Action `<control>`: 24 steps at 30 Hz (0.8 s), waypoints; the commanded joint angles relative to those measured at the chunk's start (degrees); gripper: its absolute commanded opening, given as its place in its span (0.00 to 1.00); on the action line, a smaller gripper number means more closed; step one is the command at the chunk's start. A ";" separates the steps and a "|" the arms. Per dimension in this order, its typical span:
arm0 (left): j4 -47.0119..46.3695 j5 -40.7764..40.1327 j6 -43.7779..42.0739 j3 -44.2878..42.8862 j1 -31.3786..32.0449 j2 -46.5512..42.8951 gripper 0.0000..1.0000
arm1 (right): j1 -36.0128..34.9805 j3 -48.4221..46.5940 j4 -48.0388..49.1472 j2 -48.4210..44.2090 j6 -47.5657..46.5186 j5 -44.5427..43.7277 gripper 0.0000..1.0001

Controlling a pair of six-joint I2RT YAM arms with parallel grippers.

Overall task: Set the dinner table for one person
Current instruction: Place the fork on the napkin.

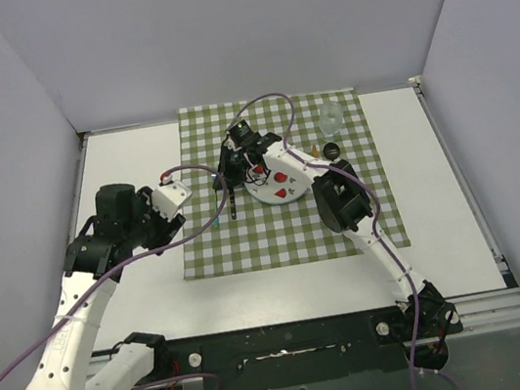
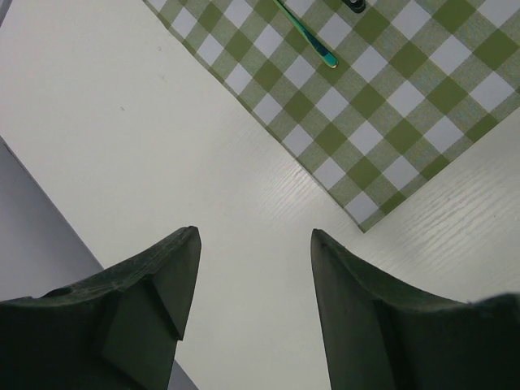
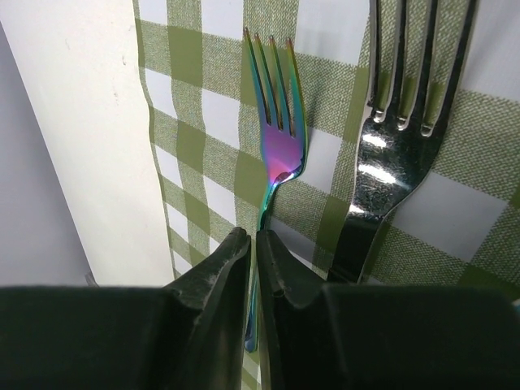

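A rainbow-coloured fork (image 3: 279,146) lies on the green-and-white checked cloth (image 1: 286,235), tines pointing away. My right gripper (image 3: 253,236) is shut on its thin handle. Just to its right lies a silver fork (image 3: 398,162) with a dark handle. From above, the right gripper (image 1: 224,176) sits at the cloth's left part, beside a white plate with red hearts (image 1: 279,190). My left gripper (image 2: 253,244) hangs open over the bare dinner table (image 2: 122,146), nothing between its fingers. The fork's teal handle end (image 2: 309,36) shows in the left wrist view.
A clear glass (image 1: 330,117) stands at the cloth's far right corner. A small black round item (image 1: 331,151) lies near it. The cloth's near left corner (image 2: 361,226) lies just ahead of the left fingers. Grey walls enclose the table on three sides.
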State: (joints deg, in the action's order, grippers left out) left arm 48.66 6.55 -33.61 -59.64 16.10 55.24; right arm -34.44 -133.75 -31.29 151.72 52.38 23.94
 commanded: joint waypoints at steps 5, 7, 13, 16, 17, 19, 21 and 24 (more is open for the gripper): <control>-2.04 2.20 3.35 -3.46 0.24 -0.12 0.57 | -0.89 2.34 2.23 -8.02 -4.93 -0.35 0.15; -1.73 2.33 3.85 -3.48 0.18 0.02 0.58 | -0.82 5.14 2.34 -10.26 -5.65 -0.60 0.17; -3.65 3.70 8.91 -1.99 -0.36 1.79 0.64 | -0.53 14.20 4.25 -19.06 -9.18 -2.75 0.17; -7.87 4.28 12.08 0.78 -0.29 2.59 0.65 | -0.22 20.02 6.17 -25.20 -12.74 -4.08 0.18; -9.45 3.85 13.23 1.91 -0.16 2.92 0.65 | -0.18 22.02 6.81 -27.49 -14.84 -4.54 0.19; -12.44 1.95 15.83 4.25 0.79 3.85 0.65 | 0.55 25.32 7.35 -32.10 -21.35 -4.99 0.21; -15.33 1.47 18.54 6.26 1.16 5.13 0.65 | 2.57 29.91 7.62 -37.84 -28.27 -4.36 0.24; -22.39 2.04 22.77 10.66 1.69 6.43 0.64 | 5.19 34.36 4.82 -43.55 -41.35 -5.47 0.24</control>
State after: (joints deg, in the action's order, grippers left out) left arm 38.37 8.49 -18.41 -52.69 16.91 60.27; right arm -33.39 -103.31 -27.05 117.97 29.93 20.58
